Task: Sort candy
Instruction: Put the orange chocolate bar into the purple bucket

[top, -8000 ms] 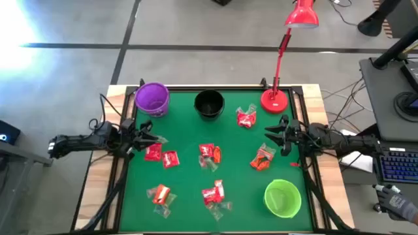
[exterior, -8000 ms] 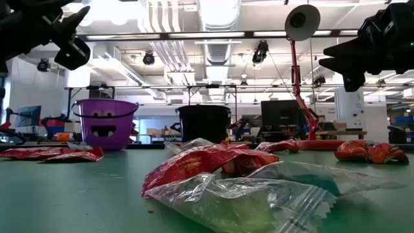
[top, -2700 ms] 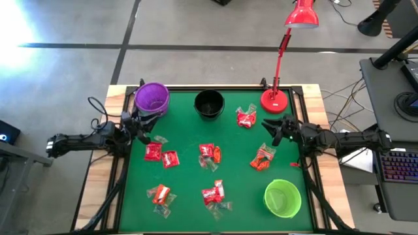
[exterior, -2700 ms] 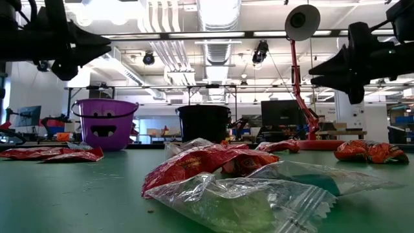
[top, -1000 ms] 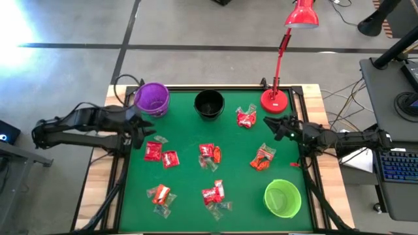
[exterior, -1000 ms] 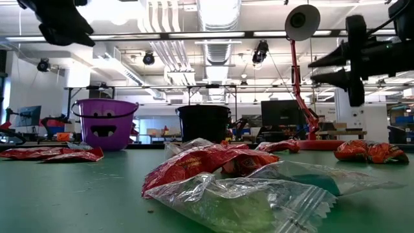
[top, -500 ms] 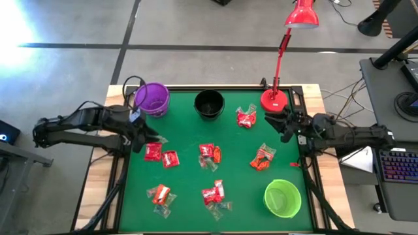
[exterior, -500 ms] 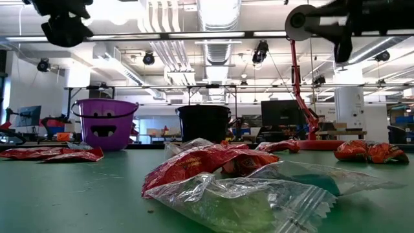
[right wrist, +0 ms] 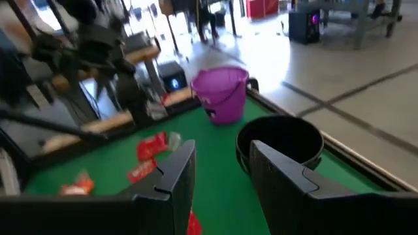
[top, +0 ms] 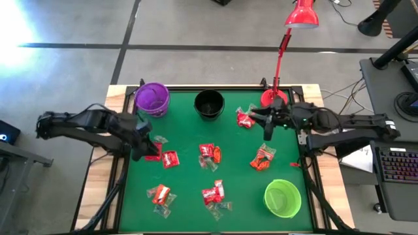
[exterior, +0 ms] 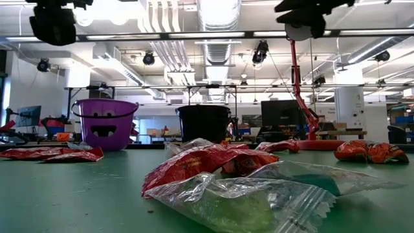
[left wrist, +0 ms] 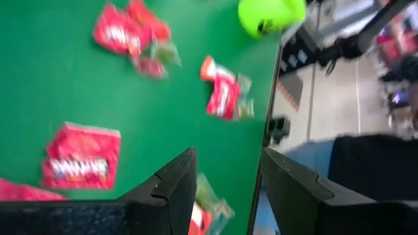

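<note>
Both our arms have swung in over the green felt. Our left gripper (top: 145, 149) and right gripper (top: 266, 124) are spread apart and hold nothing. Crinkly candy (top: 210, 153) lies scattered on the mat.

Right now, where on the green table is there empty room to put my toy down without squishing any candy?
The best bare spot on the green table is between the purple bowl, the black bowl and the middle candy. Another lies along the near edge, left of the green bowl. The candy by the left gripper and near the right gripper makes those sides crowded.
</note>
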Controlling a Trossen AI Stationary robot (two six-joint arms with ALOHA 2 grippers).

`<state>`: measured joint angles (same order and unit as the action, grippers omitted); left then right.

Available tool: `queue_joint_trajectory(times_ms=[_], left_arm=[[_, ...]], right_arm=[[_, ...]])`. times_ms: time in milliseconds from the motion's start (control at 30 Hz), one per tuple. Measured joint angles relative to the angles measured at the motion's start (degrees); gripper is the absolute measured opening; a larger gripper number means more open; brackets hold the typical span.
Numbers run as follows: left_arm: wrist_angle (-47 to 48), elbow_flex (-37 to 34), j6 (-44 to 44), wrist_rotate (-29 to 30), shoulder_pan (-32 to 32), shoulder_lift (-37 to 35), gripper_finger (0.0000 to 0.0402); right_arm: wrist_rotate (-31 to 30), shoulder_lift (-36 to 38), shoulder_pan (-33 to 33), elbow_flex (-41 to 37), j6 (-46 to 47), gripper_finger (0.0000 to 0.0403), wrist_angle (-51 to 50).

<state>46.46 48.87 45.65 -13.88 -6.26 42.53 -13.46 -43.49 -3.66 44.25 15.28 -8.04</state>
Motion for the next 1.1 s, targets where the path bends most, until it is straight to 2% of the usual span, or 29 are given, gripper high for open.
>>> queue_joint_trajectory(times_ms=[133,333,500,633,933,1100], left_arm=[[0.02,-0.19,4.68,5.94,-7.78,4.57,0.0152],[2.22,0.16,15.52,16.34,-16.56,10.01,0.0152],[5.91,0.16,28.27,16.89,-20.83,13.86,0.0152],[5.22,0.16,37.35,16.89,-24.73,17.14,0.0152],[-4.39,0.18,46.99,16.80,-30.10,26.63,0.0152],[-3.23,3.19,50.05,16.57,-31.38,32.42,0.0152]], right_arm=[[-0.61,-2.75,-0.12,5.69,-2.11,0.0137,-3.43],[-8.06,-5.88,-0.14,14.41,-1.83,0.0137,-16.50],[-8.05,-7.43,-0.09,18.87,-1.90,0.0137,-20.86],[-8.08,-8.86,-0.12,20.75,-2.46,0.0137,-22.64],[-8.14,-9.99,-0.12,22.05,-2.04,0.0137,-23.87],[-8.14,-10.22,-0.12,22.05,-1.85,0.0137,-23.86]])
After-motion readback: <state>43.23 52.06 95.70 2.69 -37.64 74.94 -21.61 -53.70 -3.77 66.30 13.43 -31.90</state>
